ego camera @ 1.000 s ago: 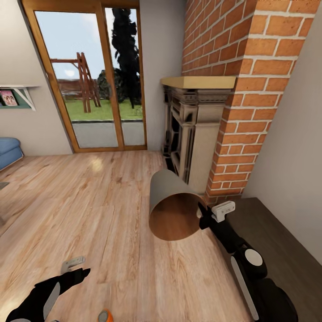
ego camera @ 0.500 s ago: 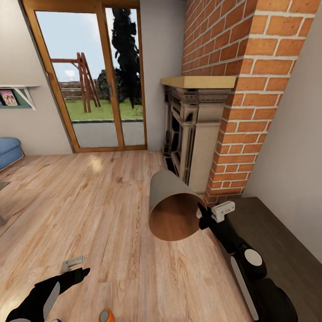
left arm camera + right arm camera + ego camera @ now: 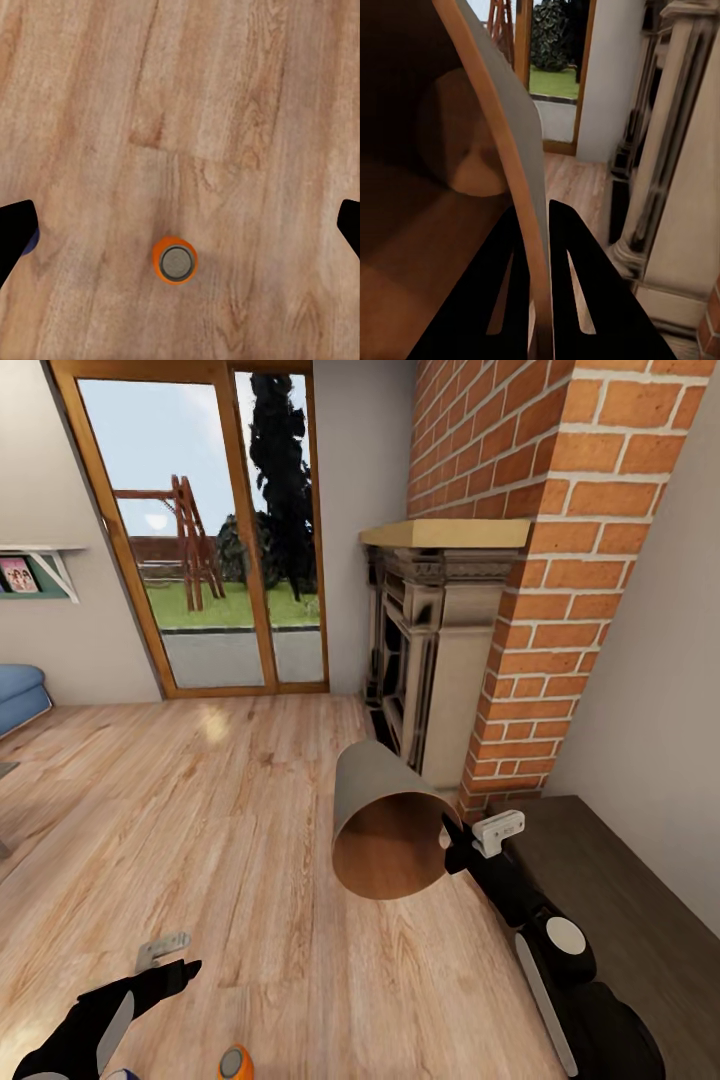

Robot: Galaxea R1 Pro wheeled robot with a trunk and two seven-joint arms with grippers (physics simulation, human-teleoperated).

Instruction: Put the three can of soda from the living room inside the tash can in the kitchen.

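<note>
1 can of soda (image 3: 175, 259) upright on floor (image 3: 250, 810) w/ left gripper (image 3: 180, 225) spread wide above; right gripper (image 3: 534, 225) pinches 1 tash can (image 3: 385, 830) rim, tilted, nr fireplace (image 3: 425, 650).

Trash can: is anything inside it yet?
The tash can, pinched at its rim by the right tool, is tilted with its mouth toward the head camera. Its glossy brown wall and base show bare, no cans. The near wall's inside is hidden. One can of soda stands on the floor.

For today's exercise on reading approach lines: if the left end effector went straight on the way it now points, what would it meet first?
Probably the can of soda, standing upright on the wood floor between the open left end effector fingers. Depth is unclear; it may reach only the floor.
</note>
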